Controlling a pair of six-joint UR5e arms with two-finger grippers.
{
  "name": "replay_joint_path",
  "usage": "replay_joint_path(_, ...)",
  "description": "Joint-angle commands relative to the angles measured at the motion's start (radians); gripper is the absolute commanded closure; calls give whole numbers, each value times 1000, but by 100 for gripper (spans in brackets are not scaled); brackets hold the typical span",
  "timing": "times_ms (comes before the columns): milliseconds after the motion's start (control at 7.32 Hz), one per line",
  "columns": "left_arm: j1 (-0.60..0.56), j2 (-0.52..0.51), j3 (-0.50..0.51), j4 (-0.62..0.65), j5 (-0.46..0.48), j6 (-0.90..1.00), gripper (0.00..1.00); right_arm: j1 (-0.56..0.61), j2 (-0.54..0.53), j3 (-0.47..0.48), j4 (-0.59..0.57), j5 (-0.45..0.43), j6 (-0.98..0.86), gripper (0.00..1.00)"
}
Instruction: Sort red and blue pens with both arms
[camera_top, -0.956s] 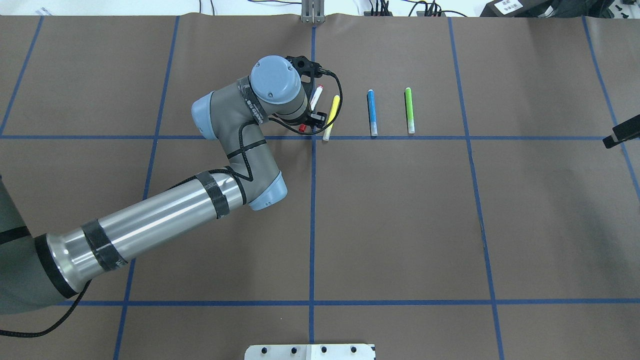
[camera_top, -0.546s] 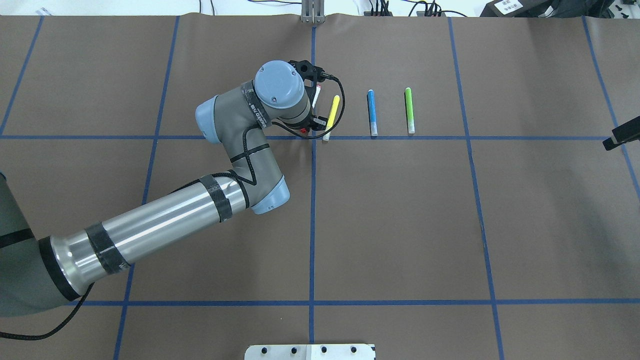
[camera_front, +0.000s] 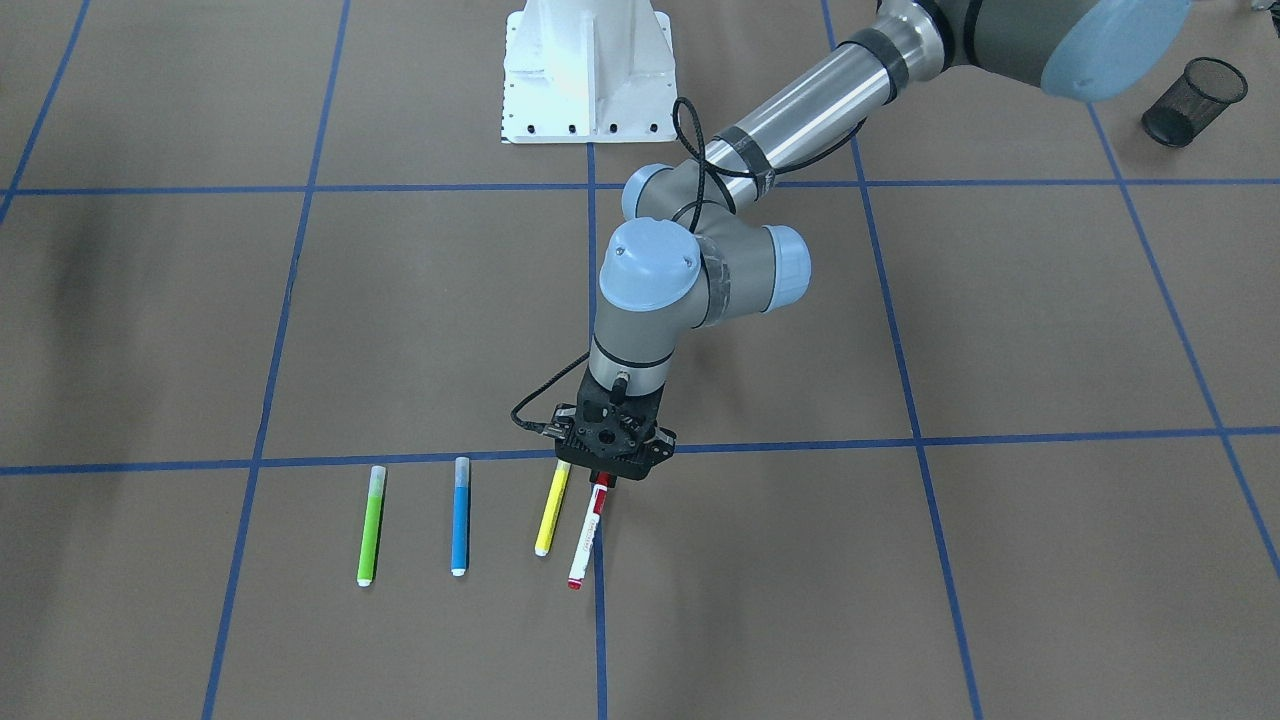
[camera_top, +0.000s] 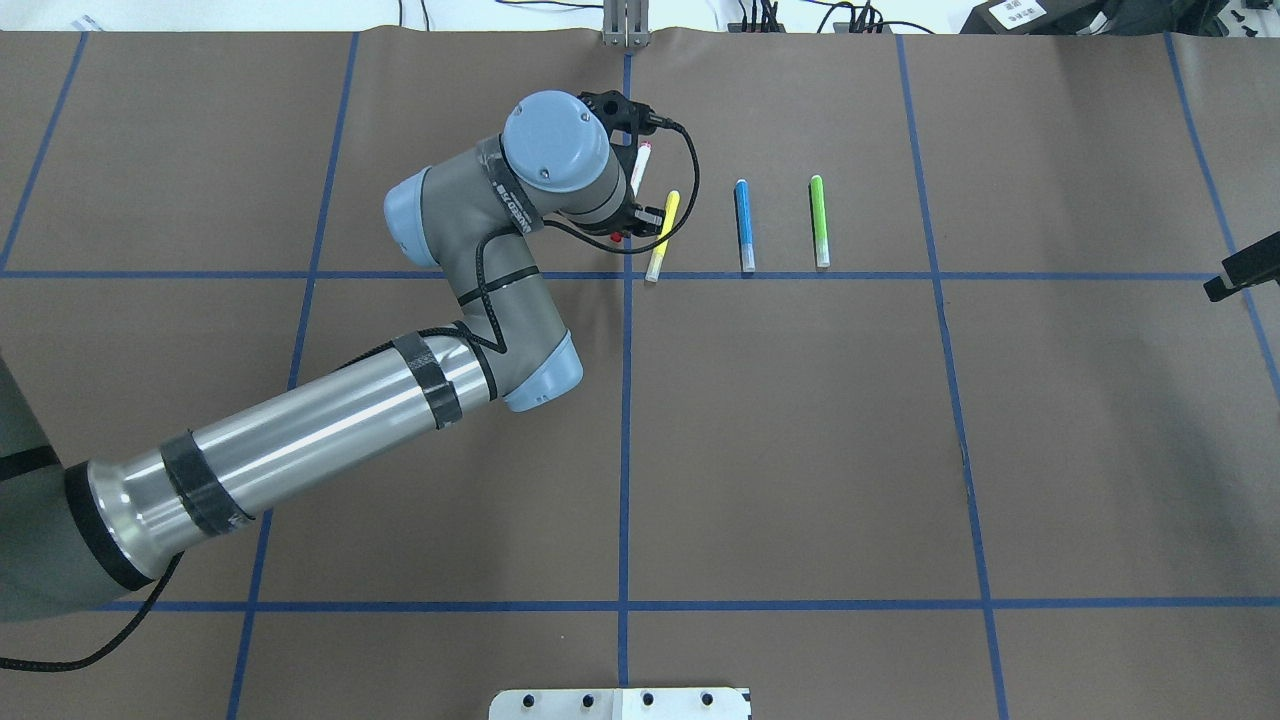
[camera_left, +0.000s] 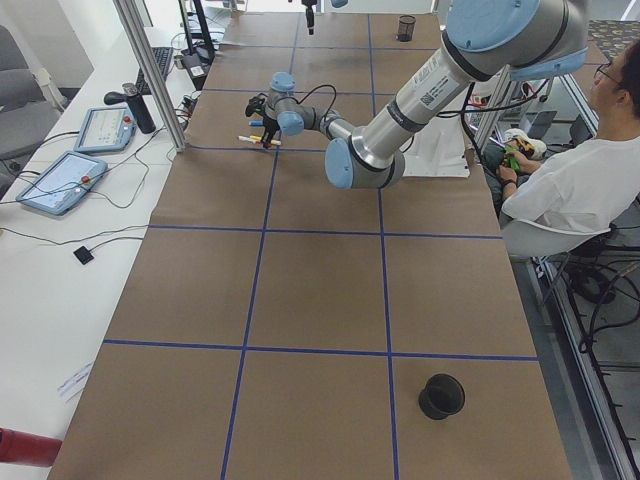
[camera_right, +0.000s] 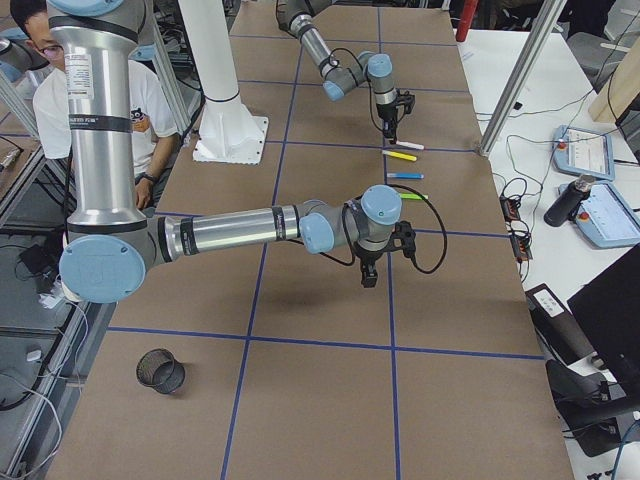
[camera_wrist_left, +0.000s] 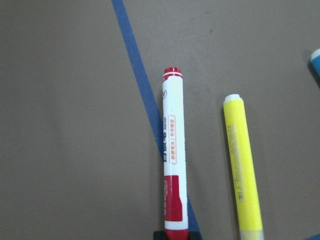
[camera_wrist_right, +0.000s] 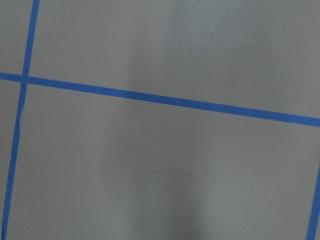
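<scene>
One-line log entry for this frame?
left gripper: shut on red marker, cap end | right gripper: hovering, open/shut unclear | blue highlighter: lying untouched

Silver left arm is reaching forward, black left gripper clamping red-capped white marker. Black right gripper is pointing down.

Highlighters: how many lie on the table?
3, in a row: yellow highlighter beside the red-capped marker, blue highlighter in the middle, green highlighter at the end. None seems hidden.
</scene>
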Motion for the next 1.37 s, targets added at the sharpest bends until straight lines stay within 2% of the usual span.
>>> replay_joint_path(0,-48,55,-147,99,-43,-8,100,0,2,-1,0,-1,0,0)
replay_joint_path(273,-123,293,-410,160,-146,0,100,-5,27,-16,0,-5,2,0)
replay_joint_path(683,-227,616,-658,161,-178,21,100,-29,94,-39,0,-7,72,0)
replay_joint_path(956,-356,811,-713,170,-206,227,100,-55,142,-66,0,-7,115,0)
replay_joint_path(1230,-497,943,-703,208,-200,490,100,-86,205,-66,2,-13,216,0)
